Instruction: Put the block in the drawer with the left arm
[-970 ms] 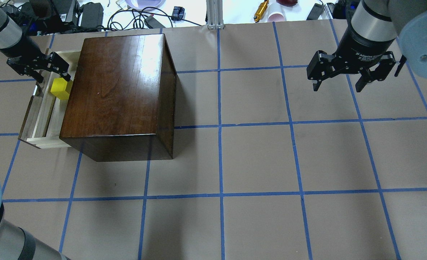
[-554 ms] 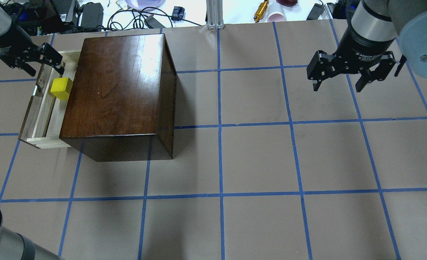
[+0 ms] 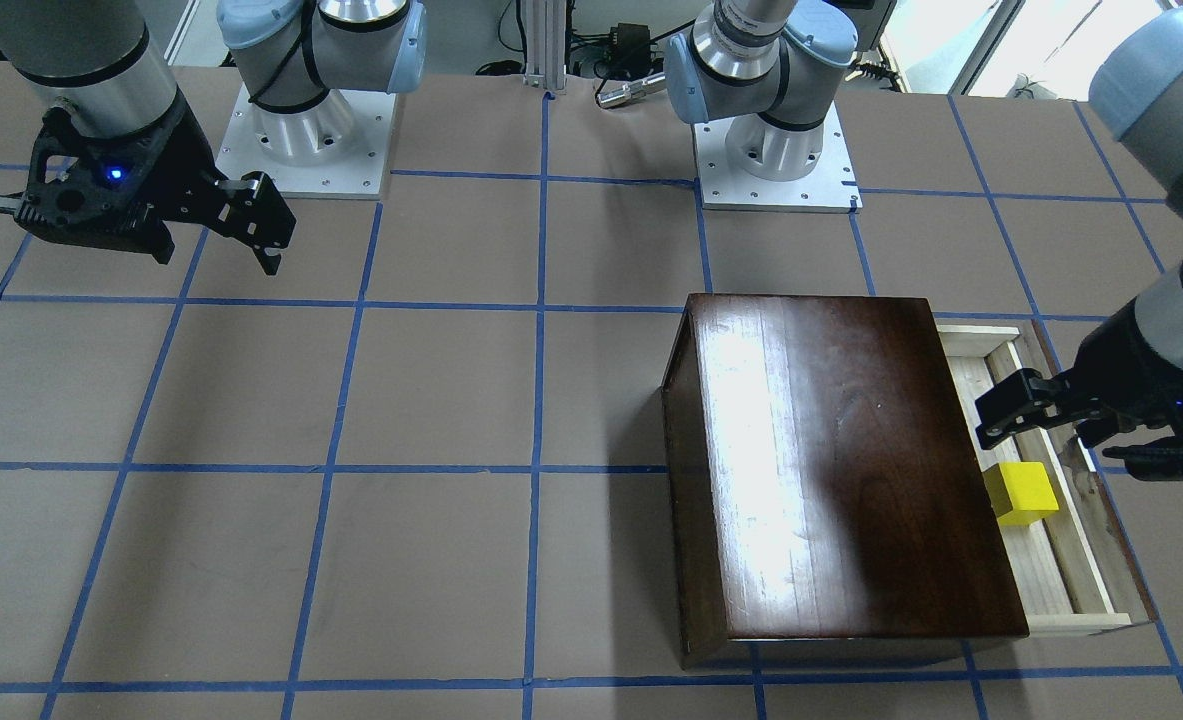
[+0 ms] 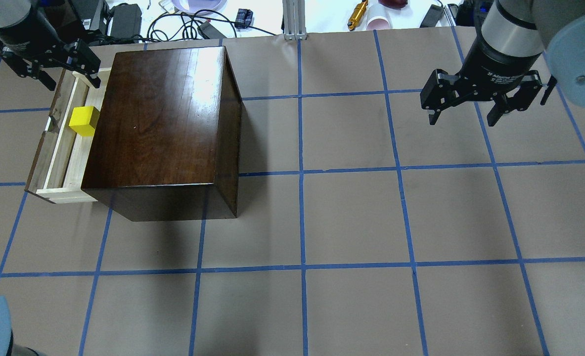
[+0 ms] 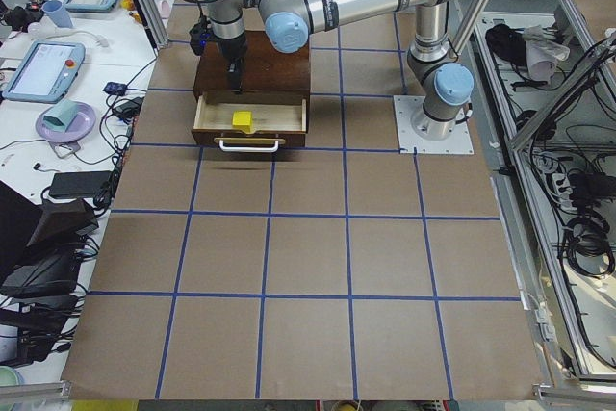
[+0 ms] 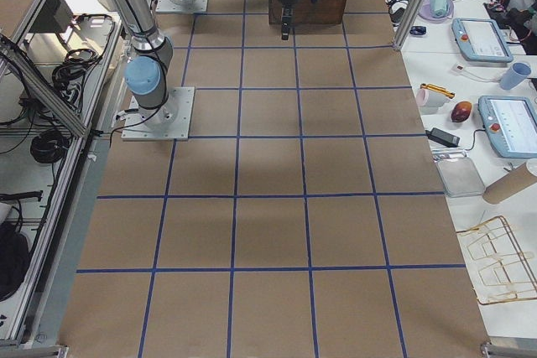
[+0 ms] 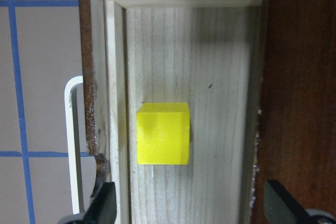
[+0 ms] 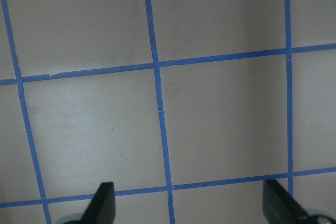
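Note:
The yellow block point(image 4: 84, 120) lies loose on the floor of the pulled-out drawer point(image 4: 62, 148), beside the dark wooden box point(image 4: 163, 118). My left gripper point(image 4: 71, 83) is open and empty, raised above the drawer's far end and clear of the block. In the left wrist view the block point(image 7: 163, 132) sits on the pale drawer floor point(image 7: 210, 51), above my spread fingertips point(image 7: 105, 203). In the front view the block point(image 3: 1021, 493) lies just below my left gripper point(image 3: 1039, 438). My right gripper point(image 4: 463, 121) is open and empty, hovering over bare table at the far right.
The drawer's metal handle point(image 7: 73, 145) sticks out on its front, away from the box. Cables, cups and devices lie beyond the table's far edge point(image 4: 193, 24). The blue-taped table point(image 4: 351, 222) extends in front of and to the right of the box.
My left gripper has drawn back from the block toward the drawer's far end and risen. The block stays where it lay in the drawer. The right arm has not moved.

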